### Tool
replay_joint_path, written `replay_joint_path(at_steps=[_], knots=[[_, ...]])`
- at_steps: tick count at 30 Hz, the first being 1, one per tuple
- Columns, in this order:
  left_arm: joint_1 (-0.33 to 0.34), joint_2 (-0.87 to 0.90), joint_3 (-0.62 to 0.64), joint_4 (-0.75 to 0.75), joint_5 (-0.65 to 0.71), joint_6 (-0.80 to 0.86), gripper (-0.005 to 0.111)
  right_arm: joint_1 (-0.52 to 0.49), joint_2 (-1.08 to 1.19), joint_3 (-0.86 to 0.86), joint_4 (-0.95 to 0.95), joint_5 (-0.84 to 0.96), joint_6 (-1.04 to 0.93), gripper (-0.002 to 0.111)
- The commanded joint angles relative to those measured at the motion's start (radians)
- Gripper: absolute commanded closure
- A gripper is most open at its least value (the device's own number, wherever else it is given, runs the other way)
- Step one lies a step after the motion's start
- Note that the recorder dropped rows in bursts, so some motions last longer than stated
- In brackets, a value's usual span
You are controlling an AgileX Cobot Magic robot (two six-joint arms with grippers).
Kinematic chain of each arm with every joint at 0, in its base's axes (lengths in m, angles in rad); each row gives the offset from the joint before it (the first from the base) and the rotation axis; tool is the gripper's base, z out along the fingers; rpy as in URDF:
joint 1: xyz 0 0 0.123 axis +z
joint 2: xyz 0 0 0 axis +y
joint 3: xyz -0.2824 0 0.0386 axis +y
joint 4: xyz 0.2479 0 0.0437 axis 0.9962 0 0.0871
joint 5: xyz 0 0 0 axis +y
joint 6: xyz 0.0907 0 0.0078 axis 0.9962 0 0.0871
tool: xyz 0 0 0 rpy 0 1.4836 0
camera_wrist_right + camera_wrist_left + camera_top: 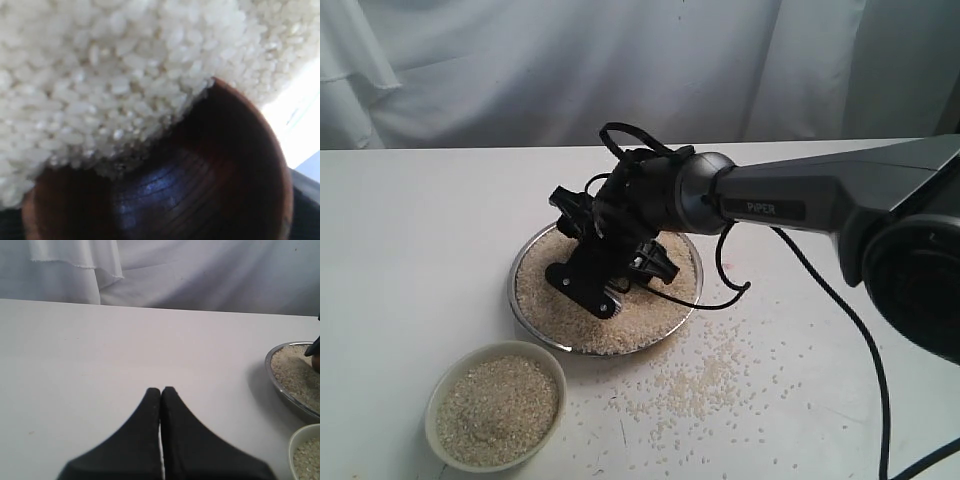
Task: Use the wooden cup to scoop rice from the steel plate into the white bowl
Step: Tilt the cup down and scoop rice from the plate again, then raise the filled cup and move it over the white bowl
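The steel plate (513, 285) holds a wide bed of rice (630, 325). My right gripper (615, 270) is down in the plate, tilted towards its near-left side, and is shut on the wooden cup (225, 165). The cup's mouth is pushed into the rice (100, 75), with grains heaped over part of its rim and its dark inside partly bare. In the exterior view the gripper hides the cup. The white bowl (495, 346), holding rice (498, 410), stands just in front-left of the plate. My left gripper (161, 389) is shut and empty over bare table, away from the plate (272, 360).
Loose grains (705, 385) lie scattered on the white table in front-right of the plate. The right arm (800, 205) and its black cable (860, 340) cross the right side. White cloth hangs behind the table.
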Motion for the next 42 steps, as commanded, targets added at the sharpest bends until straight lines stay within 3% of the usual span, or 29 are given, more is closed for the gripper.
replay_joint_path(at_steps=[1,17,26,42], knots=[[0.002,-0.004,0.005,-0.002,-0.015,0.0,0.107,-0.009,0.009,0.011,0.091,0.107,-0.021,0.108],[0.002,-0.004,0.005,-0.002,-0.015,0.0,0.107,-0.062,0.009,0.009,0.413,0.21,-0.157,0.108],[0.002,-0.004,0.005,-0.002,-0.015,0.0,0.107,-0.142,0.013,-0.193,0.758,0.498,-0.222,0.108],[0.002,-0.004,0.005,-0.002,-0.015,0.0,0.107,-0.23,-0.006,-0.213,0.99,0.559,-0.235,0.108]])
